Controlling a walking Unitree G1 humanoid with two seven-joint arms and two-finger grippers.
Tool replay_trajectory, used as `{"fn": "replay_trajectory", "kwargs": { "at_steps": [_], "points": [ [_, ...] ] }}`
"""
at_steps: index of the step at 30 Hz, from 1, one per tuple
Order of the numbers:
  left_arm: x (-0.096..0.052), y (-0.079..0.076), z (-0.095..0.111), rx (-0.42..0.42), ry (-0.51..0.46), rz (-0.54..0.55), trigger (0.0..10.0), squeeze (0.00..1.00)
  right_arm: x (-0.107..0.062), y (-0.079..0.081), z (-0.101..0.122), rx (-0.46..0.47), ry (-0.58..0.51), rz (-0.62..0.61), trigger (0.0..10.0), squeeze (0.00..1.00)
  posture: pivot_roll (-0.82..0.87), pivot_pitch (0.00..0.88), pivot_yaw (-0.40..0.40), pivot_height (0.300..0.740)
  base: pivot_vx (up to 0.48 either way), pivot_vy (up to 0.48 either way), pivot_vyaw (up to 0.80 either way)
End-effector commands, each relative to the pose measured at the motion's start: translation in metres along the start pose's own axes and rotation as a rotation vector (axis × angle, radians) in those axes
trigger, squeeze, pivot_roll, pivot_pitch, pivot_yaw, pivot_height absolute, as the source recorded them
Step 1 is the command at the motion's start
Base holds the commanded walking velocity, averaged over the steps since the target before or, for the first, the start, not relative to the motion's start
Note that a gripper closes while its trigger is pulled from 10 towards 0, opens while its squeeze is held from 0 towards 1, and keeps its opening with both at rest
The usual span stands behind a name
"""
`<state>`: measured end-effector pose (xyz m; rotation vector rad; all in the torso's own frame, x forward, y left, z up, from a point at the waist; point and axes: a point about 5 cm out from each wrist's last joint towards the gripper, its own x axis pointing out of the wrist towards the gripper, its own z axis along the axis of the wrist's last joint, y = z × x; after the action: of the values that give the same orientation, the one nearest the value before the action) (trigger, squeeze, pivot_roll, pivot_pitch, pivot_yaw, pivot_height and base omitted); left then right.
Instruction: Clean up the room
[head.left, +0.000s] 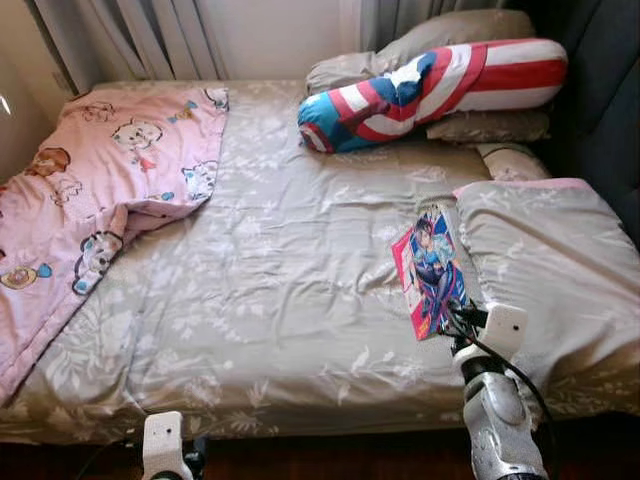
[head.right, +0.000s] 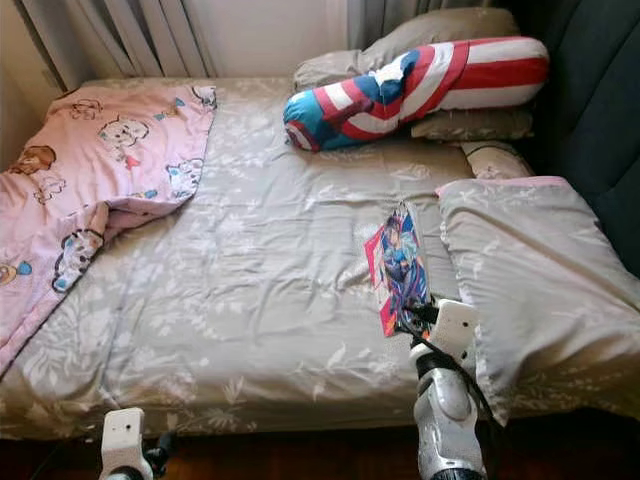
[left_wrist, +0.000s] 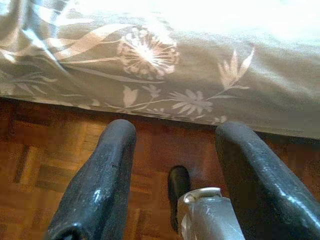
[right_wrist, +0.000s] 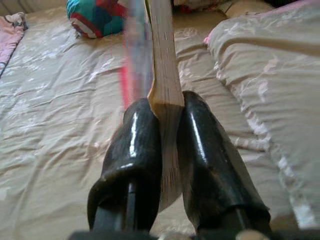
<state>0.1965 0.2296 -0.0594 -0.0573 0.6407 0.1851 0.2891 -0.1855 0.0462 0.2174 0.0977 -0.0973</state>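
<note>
Blanket (head.left: 95, 190) left on bed (head.left: 280, 290), comic book (head.left: 432, 268) right, bolster (head.left: 430, 90) behind

right gripper (head.left: 452, 322): fingers meet the near corner of the comic book (head.left: 431, 268) | comic book: held up off the bed (head.left: 280, 300), stretching away from the fingers | folded duvet (head.left: 550, 270): just right of the fingers | pink blanket (head.left: 90, 190): far left of them | striped bolster (head.left: 430, 90): well beyond them

You have grey curtains (head.left: 150, 35) hanging behind the bed's far edge, with a pale wall (head.left: 275, 35) beside them. Below the near edge you see brown parquet floor (left_wrist: 40, 150), and a dark headboard (head.left: 600, 110) stands at right.
</note>
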Motion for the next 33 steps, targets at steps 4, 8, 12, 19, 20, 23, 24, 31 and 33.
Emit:
{"fn": "replay_trajectory", "kwargs": {
  "at_steps": [4,8,12,19,20,23,24,31,33],
  "points": [
    [-0.004,0.005,-0.009,0.005,0.032,0.018,10.0,0.0,0.003,0.004,0.008,-0.001,-0.037,0.014,10.0,0.0,0.01,0.144,-0.014,0.73,0.0,0.0,0.0],
    [-0.004,0.005,-0.009,-0.001,0.033,0.02,10.0,0.0,0.003,0.005,0.008,-0.001,-0.034,0.017,10.0,0.0,0.01,0.144,-0.015,0.73,0.0,0.0,0.0],
    [-0.004,0.005,-0.01,-0.006,0.035,0.019,10.0,0.0,0.003,0.005,0.007,-0.002,-0.03,0.02,10.0,0.0,0.01,0.144,-0.016,0.73,0.0,0.0,0.0],
    [-0.004,0.004,-0.01,-0.011,0.033,0.015,10.0,0.0,0.003,0.004,0.007,-0.006,-0.024,0.011,10.0,0.0,0.01,0.144,-0.017,0.73,0.0,0.0,0.0],
    [-0.004,0.004,-0.01,-0.011,0.032,0.014,10.0,0.0,0.003,0.003,0.006,-0.013,-0.021,0.006,10.0,0.0,0.01,0.144,-0.017,0.73,0.0,0.0,0.0],
    [-0.004,0.004,-0.01,-0.013,0.032,0.014,10.0,0.0,0.003,-0.002,0.002,-0.04,0.014,-0.035,10.0,0.0,0.01,0.146,-0.019,0.73,0.0,0.0,0.0],
    [-0.004,0.004,-0.01,-0.013,0.032,0.015,10.0,0.0,0.003,-0.004,0.001,-0.031,0.016,-0.049,10.0,0.0,0.01,0.146,-0.019,0.73,0.0,0.0,0.0],
    [-0.005,0.007,-0.011,-0.011,0.035,0.021,10.0,0.0,0.003,-0.006,0.001,-0.025,0.024,-0.063,10.0,0.0,0.01,0.147,-0.017,0.73,0.173,0.0,-0.23],
    [-0.005,0.007,-0.011,-0.011,0.035,0.022,10.0,0.0,0.003,-0.006,0.001,-0.019,0.016,-0.066,10.0,0.0,0.02,0.147,-0.016,0.73,0.247,0.0,-0.5]
  ]
}}
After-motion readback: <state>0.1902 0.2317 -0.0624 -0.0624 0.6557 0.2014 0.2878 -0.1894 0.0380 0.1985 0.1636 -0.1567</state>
